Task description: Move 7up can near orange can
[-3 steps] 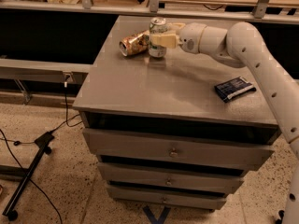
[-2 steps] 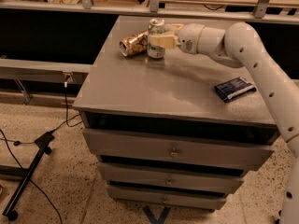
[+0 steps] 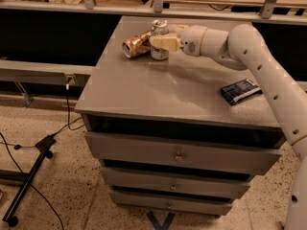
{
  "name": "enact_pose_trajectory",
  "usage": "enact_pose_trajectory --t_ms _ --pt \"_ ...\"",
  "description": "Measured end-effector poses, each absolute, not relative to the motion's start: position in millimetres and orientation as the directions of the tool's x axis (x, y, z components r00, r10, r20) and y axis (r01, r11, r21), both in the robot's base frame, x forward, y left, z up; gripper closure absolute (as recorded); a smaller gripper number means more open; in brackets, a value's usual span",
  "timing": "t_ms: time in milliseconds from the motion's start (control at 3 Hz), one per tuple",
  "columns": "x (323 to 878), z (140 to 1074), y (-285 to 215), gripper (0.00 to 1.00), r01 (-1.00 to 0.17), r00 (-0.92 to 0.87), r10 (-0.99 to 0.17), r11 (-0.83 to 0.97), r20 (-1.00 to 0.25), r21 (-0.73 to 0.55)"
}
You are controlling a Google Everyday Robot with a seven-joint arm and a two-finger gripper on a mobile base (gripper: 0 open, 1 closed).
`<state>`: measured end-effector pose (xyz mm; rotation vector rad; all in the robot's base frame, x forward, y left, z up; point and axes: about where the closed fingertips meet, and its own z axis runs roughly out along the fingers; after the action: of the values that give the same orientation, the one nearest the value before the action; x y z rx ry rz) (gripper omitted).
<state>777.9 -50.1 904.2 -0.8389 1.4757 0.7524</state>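
The 7up can (image 3: 159,30), silver and pale green with a silver top, stands upright at the far left of the grey cabinet top (image 3: 163,90). The orange can (image 3: 136,43), dented and copper-gold, lies on its side just left of it, almost touching. My gripper (image 3: 161,37) reaches in from the right and is opening around the 7up can. One cream finger (image 3: 164,42) crosses the can's front and the other sits behind it. The can's base rests on the cabinet top.
A dark blue packet (image 3: 239,90) lies at the right of the cabinet top, under my arm. The cabinet has drawers (image 3: 178,155) below. A rail and shelf run behind it. A black stand and cables (image 3: 33,169) lie on the floor at left.
Almost nothing has changed, except that the gripper has been opening. The gripper and the 7up can stay in the same place beside the orange can.
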Motion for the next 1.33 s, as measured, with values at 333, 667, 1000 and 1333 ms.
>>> enact_pose_trajectory --t_ms 333,667,1000,1333 --pt "778 904 -49 0.00 -0.851 -0.019 -0.074 0.525 -0.997 -0.023" --pt "777 911 -72 0.00 -0.825 0.014 -0.119 0.559 -0.993 -0.079" --pt "770 915 -104 0.00 -0.788 0.024 -0.227 0.595 -0.974 -0.158" --pt "756 909 -141 0.00 -0.769 -0.027 -0.358 0.604 -0.933 -0.210"
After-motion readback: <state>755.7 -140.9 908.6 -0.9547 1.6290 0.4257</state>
